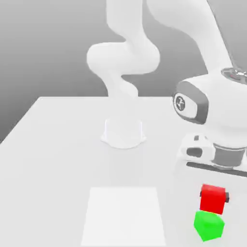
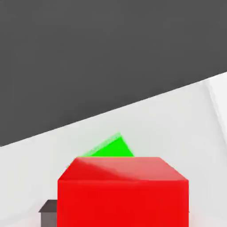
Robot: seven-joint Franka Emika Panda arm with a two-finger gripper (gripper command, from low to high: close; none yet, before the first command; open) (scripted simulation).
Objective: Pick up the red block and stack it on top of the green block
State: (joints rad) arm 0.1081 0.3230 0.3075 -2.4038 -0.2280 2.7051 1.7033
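At the lower right of the exterior view, the two-finger gripper (image 1: pixel 214 197) is holding the small shiny red cube (image 1: pixel 212 198) tight, just above the small green cube (image 1: pixel 209 225), so it should line up carefully, then go down slowly.

The red block (image 2: pixel 123 195) between the jaws looks smooth and shiny. The green block (image 1: pixel 209 225) looks smooth and plain. The table (image 1: pixel 58 159) is white and dull.

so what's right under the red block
The green block sits just below the red block, which the hand holds. From the hand view, red covers most of green; contact can't be judged.
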